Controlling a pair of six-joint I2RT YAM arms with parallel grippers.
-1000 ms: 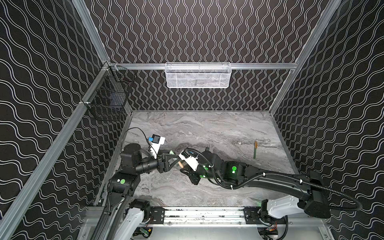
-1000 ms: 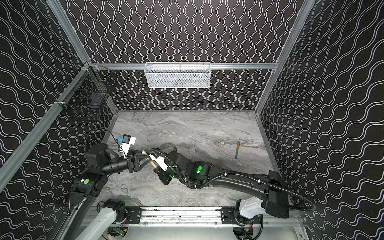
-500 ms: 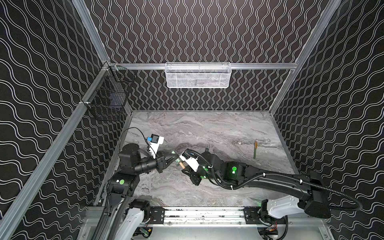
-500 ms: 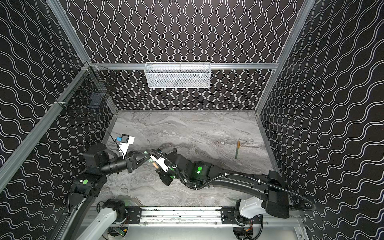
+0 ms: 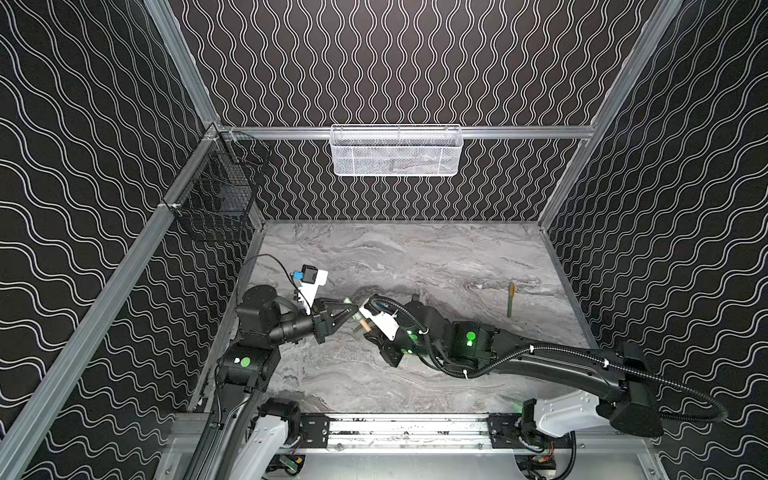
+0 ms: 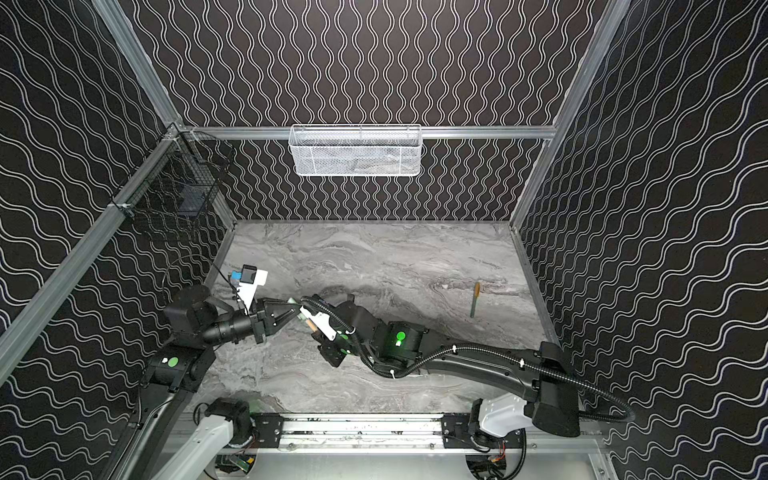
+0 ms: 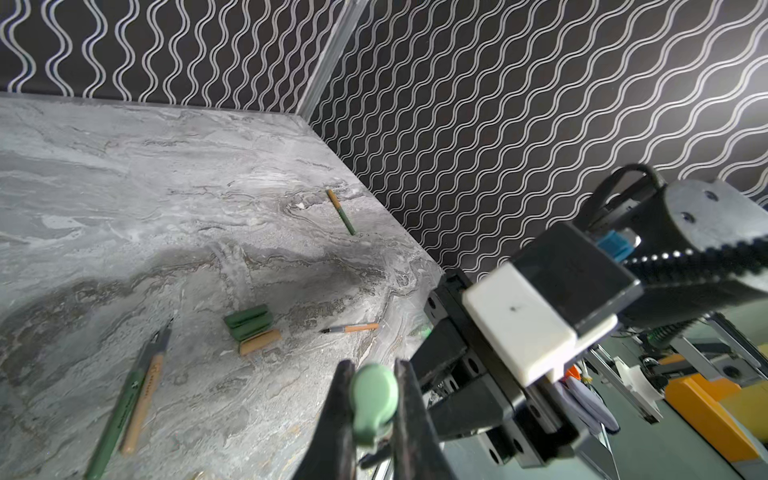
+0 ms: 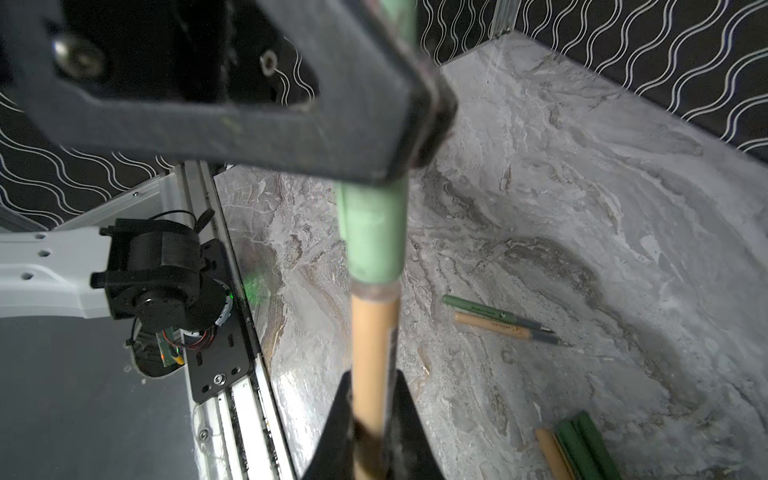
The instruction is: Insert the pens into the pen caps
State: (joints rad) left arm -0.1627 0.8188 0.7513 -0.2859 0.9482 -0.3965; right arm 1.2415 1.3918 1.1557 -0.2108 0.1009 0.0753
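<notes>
My left gripper (image 7: 372,395) is shut on a pale green pen cap (image 7: 372,399), seen end-on between its fingers. My right gripper (image 8: 371,386) is shut on an orange-tan pen (image 8: 372,340), whose front end sits inside that cap (image 8: 372,237). In both top views the two grippers meet above the table's near left, left gripper (image 5: 353,309) against right gripper (image 5: 368,328). Loose on the table lie a green pen (image 8: 494,311) beside an orange pen (image 8: 494,327), another orange pen (image 7: 357,328), two green caps (image 7: 248,320) and an orange cap (image 7: 259,341).
A green pen with an orange cap (image 5: 510,299) lies far right on the marble table (image 5: 415,257). A white mesh basket (image 5: 395,151) hangs on the back wall and a black wire basket (image 5: 216,203) on the left wall. A metal rail (image 5: 407,428) runs along the front edge.
My left gripper has gone from open to shut on the green cap. The right gripper has stayed shut on the orange pen and barely moved.
</notes>
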